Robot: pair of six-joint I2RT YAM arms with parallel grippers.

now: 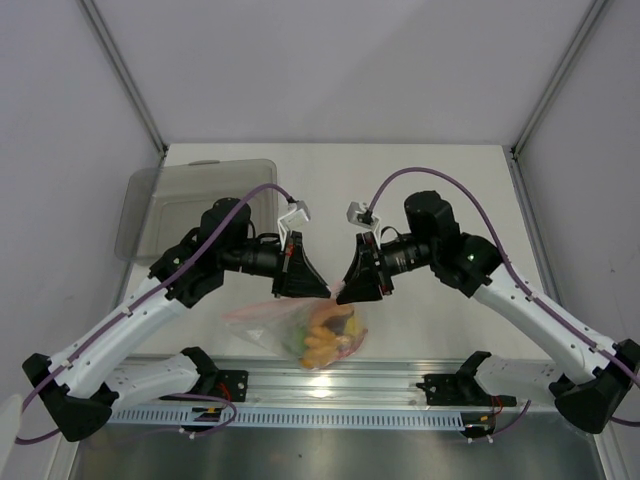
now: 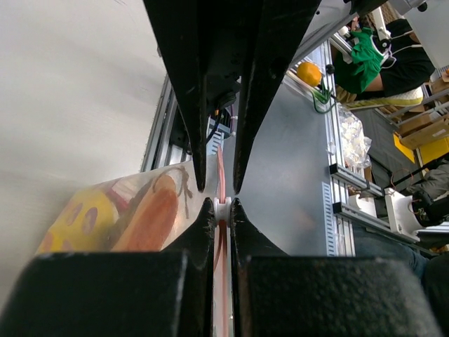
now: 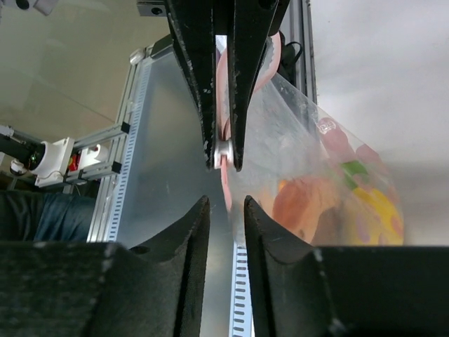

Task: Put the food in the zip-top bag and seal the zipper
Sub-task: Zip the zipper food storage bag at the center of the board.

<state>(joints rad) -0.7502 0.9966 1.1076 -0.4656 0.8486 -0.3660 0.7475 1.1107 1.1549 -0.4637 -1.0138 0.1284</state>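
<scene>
Left end effector clamps the zipper; right end effector apart, straddling it. Skewed pinch could leave the bag unsealed.

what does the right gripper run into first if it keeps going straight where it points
Probably the left gripper, shut on the zipper dead ahead; the strip itself runs between the right gripper and its open jaws.

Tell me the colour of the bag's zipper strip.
Pinkish-red; the zipper strip shows best in the right wrist view.
</scene>
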